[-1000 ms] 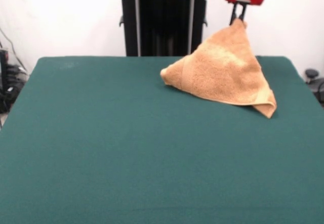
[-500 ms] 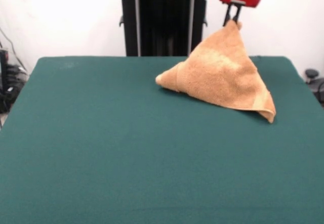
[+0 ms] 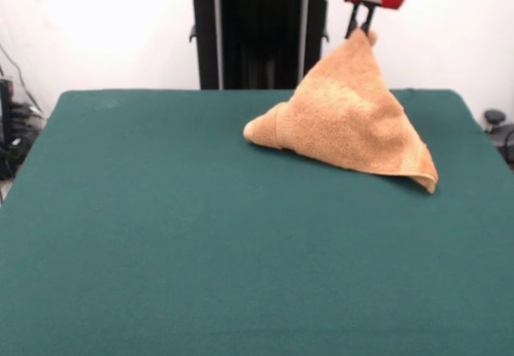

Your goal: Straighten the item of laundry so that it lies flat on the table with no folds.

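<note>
One towel (image 3: 349,119) is seen, one table (image 3: 161,235) and one gripper (image 3: 361,28); only the front view is given for this moment. The towel is orange-tan and is lifted by one corner, so that it makes a tent or cone shape. Its top corner is at the gripper, high above the table's far edge, and its lower part rests on the green cloth in the far right part of the table. Two lower ends are on the table: one rounded fold at the left, one pointed corner at the right, nearer to the camera. A flat woven band is seen along the right lower edge. The towel is not flat; it is draped and folded over itself.

The gripper's red body is at the top edge of the picture, and two thin dark fingers (image 3: 353,23) come down from it. The fingers are close together and are pinched on the towel's top corner, which stands a little out at their right side. Nothing else is touched by the gripper.

Behind the table, the black pedestal (image 3: 259,34) is seen at the top middle, just left of the gripper, before a white wall (image 3: 96,26). Some dark cables (image 3: 14,131) are seen at the left edge and a dark object (image 3: 496,127) at the right edge, both off the table. Most of the table is bare green cloth.
</note>
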Controlling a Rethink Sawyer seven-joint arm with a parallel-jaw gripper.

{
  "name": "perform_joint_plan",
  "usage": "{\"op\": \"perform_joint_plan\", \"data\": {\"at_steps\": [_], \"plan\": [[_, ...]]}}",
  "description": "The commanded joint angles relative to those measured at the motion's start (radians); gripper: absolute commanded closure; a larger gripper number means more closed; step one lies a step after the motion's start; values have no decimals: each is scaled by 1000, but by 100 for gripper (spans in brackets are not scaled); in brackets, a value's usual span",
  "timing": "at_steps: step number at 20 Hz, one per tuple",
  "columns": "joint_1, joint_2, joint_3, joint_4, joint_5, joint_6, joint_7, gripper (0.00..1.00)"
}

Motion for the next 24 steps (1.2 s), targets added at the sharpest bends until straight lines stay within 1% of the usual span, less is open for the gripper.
{"op": "perform_joint_plan", "data": {"at_steps": [1,3,6,9,12,15,17,21,24], "plan": [[59,56,53,45,15,-93,229,100],[72,56,57,52,30,-98,244,100],[113,69,62,66,66,-122,292,100],[181,87,51,72,111,-145,350,100],[235,98,41,71,159,-148,378,100],[298,106,17,53,206,-120,397,100],[325,110,13,48,236,-113,407,100],[334,124,21,44,260,-127,408,100],[313,135,40,52,253,-158,401,100]]}}
